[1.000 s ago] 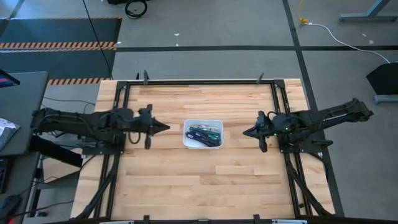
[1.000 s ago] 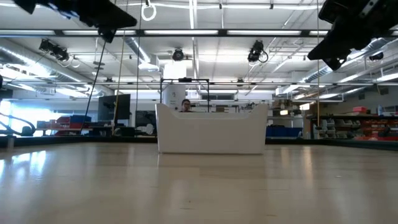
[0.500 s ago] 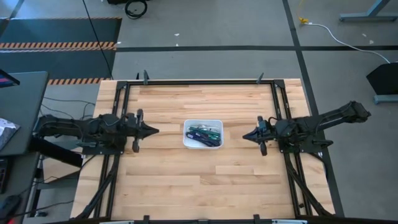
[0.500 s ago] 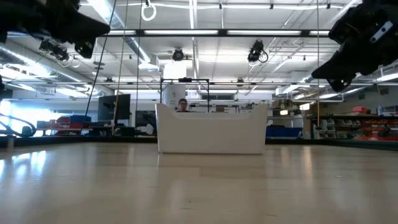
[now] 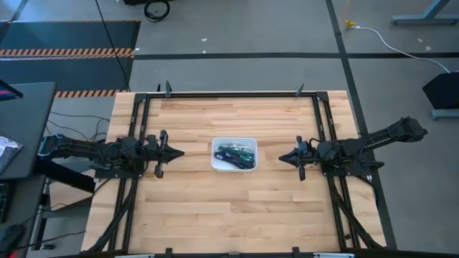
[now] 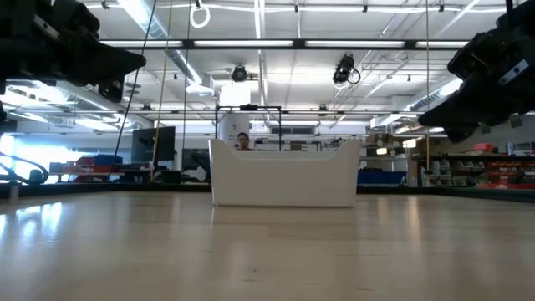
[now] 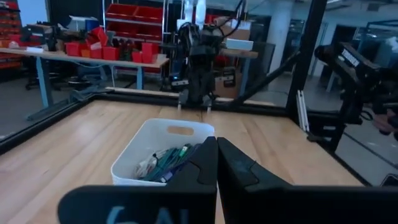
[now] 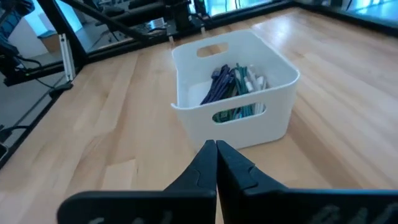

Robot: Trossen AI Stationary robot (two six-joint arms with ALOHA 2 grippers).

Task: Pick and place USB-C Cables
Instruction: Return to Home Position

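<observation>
The USB-C cables (image 5: 234,154) lie bundled together inside the white tray (image 5: 234,167) at the table's middle; teal, green, purple and white ones (image 8: 235,83) show in the right wrist view, and in the left wrist view they (image 7: 165,163) rest against the tray's floor. My left gripper (image 5: 181,152) hovers shut to the tray's left, pointing at it. My right gripper (image 5: 282,158) hovers shut to the tray's right, pointing at it. Both are empty and above the table (image 5: 229,208).
The black frame rails (image 5: 229,94) run along the table's far edge and both sides. Bare wood lies on the near side of the tray. A person (image 6: 243,141) shows in the room behind the tray (image 6: 284,174) in the low view.
The left arm has drawn back from the tray toward its own side of the table and both arms have come down lower; the left gripper moved farther toward the left edge, the right one slightly toward the near edge. The tray and cables stayed put.
</observation>
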